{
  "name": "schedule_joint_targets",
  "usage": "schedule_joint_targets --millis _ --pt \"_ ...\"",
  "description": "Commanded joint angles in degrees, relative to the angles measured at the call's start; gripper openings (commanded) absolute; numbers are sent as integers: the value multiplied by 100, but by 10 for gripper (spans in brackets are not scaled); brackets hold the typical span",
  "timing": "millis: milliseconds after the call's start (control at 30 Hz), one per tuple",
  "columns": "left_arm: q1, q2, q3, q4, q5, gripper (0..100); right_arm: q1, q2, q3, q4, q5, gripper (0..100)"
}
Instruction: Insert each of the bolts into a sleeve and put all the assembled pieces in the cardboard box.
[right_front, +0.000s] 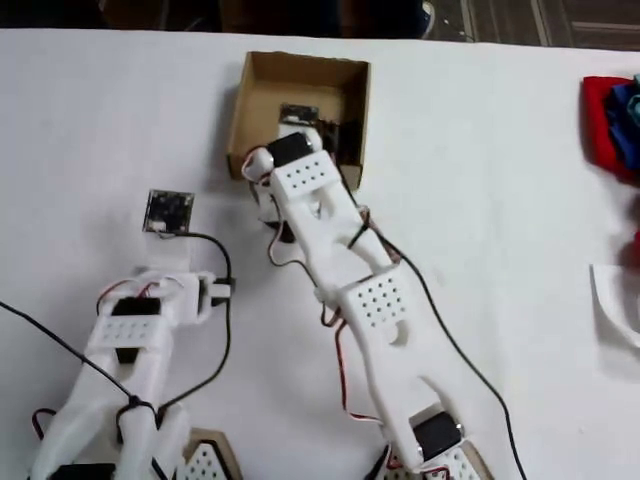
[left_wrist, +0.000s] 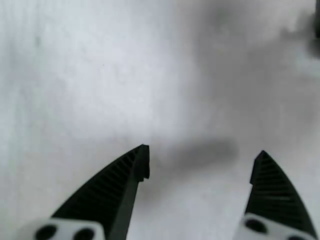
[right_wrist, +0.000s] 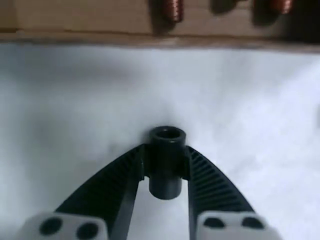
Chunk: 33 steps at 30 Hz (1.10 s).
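The black sleeve (right_wrist: 166, 165) is squeezed tight between the right pincer's (right_wrist: 165, 150) two fingers. Just ahead of that pincer is the box (right_wrist: 90, 22), with two reddish bits (right_wrist: 171, 10) in it. The left pincer (left_wrist: 202, 152) hangs wide apart over the white table (left_wrist: 100, 75), holding nothing

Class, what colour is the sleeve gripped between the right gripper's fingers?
Black; the sleeve in the right gripper shows best in the right wrist view.
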Motion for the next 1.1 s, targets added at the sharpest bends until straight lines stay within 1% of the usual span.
schedule_joint_targets --millis 0,167,233,333,400,567,700,767,867,967,1067 --pt "-9 -114 4 -70 26 335 163 13 -70 -66 -53 101" --pt "-9 -114 4 -79 26 335 163 13 -62 -48 0 84" --pt "-9 -114 4 -79 26 335 171 -48 -88 -4 9 12" --pt "-9 -114 4 -79 26 335 295 -382 -475 356 26 20" --pt "-9 -114 4 -79 26 335 409 -681 -870 488 237 23" --pt "-9 -114 4 -79 26 335 840 -1622 -1495 523 1090 23" --pt "-18 -114 -119 -44 35 335 1270 -2598 -1354 532 1284 23" --pt "-9 -114 -382 273 70 335 1464 -3213 -958 541 1292 22" --pt "255 -114 -1323 1336 273 335 1719 -4426 299 541 1310 22" --pt "651 -105 -2668 2365 510 335 1921 -5895 2242 541 1459 22" --pt "1319 26 -3758 2875 782 335 2202 -7257 4475 497 1547 22"
